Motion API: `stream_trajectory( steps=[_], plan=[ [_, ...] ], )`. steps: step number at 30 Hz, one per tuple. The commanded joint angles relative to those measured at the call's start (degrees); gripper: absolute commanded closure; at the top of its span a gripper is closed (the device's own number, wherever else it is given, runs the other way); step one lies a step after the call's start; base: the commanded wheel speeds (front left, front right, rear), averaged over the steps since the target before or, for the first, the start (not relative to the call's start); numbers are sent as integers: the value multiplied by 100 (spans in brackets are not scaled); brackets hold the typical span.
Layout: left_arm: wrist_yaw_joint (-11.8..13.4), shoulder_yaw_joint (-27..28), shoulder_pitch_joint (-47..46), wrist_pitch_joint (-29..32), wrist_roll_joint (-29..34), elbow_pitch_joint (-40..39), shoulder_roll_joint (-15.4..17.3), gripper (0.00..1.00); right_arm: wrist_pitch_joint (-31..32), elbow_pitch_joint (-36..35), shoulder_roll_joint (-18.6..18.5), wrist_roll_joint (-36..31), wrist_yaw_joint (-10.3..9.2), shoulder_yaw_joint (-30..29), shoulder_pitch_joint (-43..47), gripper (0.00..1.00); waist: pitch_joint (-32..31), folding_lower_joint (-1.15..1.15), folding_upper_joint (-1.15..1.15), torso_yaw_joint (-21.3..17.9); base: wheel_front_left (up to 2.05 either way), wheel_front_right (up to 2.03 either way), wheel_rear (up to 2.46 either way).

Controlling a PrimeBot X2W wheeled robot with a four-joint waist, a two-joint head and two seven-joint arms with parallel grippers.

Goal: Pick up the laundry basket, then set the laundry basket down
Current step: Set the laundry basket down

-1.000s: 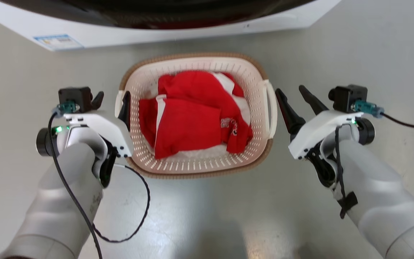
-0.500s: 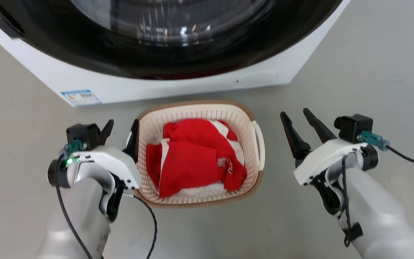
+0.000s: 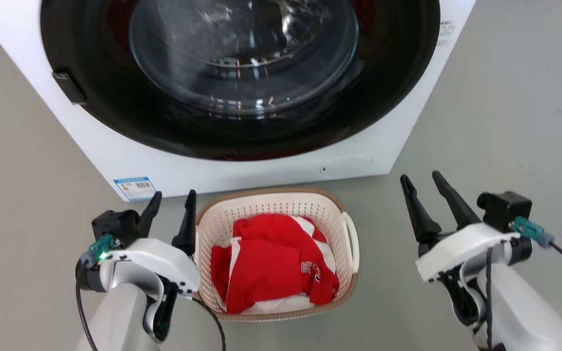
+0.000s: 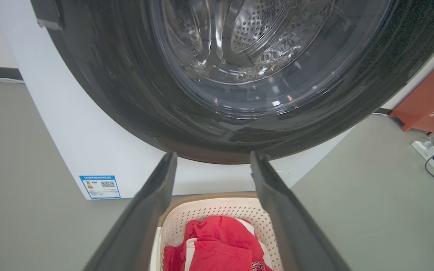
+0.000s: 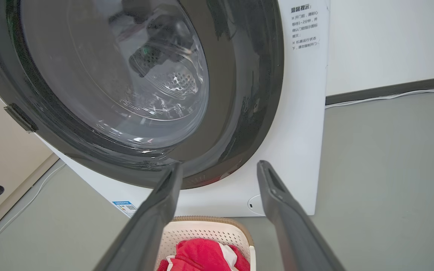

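Squarely upright on the grey floor (image 3: pixel 505 122), the laundry basket (image 3: pixel 271 207) stood with its open mouth facing up, just in front of the white washing machine (image 3: pixel 115 151), at its 6 o'clock in the head view. Its long axis ran from 9 to 3 o'clock, roughly parallel to the machine's front. 1 white loop handle (image 3: pixel 351 239) showed at the 3 o'clock end; the 9 o'clock end was hidden behind the left gripper (image 3: pixel 174 194).

That gripper hung at the basket's 9 o'clock rim, its 2 dark fingers spread and empty, pointing toward 12 o'clock. Whether the inner finger touched the rim could not be told. The right gripper (image 3: pixel 419 176) was at 3 o'clock, apart from the basket with bare floor between, and its 2 fingers were likewise spread on nothing.

At 12 o'clock rose the machine's round glass door (image 3: pixel 242 58) in its dark frame. A blue-edged label (image 3: pixel 134 187) sat on the front at the basket's 10 o'clock, and a round flap (image 3: pixel 345 166) at 1 o'clock. The left wrist view showed a red cabinet (image 4: pixel 431 101) and a white power strip (image 4: pixel 430 152) off at the machine's 3 o'clock.

Inside the basket lay a crumpled red garment (image 3: pixel 271 263) with white panels, over something white at the 6 o'clock wall.
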Motion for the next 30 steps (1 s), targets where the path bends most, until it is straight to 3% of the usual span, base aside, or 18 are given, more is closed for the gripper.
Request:
stream_trajectory(
  steps=[1,21,30],
  plan=[
    [-64,247,84,-36,103,-291,60,0,-66,-254,49,-129,40,-33,221,0,-198,0,0,75,0,0,0],
    [-165,961,1264,-36,337,-1795,-278,0,-66,-1431,343,-1151,40,-1071,1250,0,-822,0,0,67,0,0,0],
    [-199,1041,1534,-36,494,-1964,-302,0,-66,-1714,530,-1517,40,-1598,1515,0,-921,0,0,78,0,0,0]
  ],
)
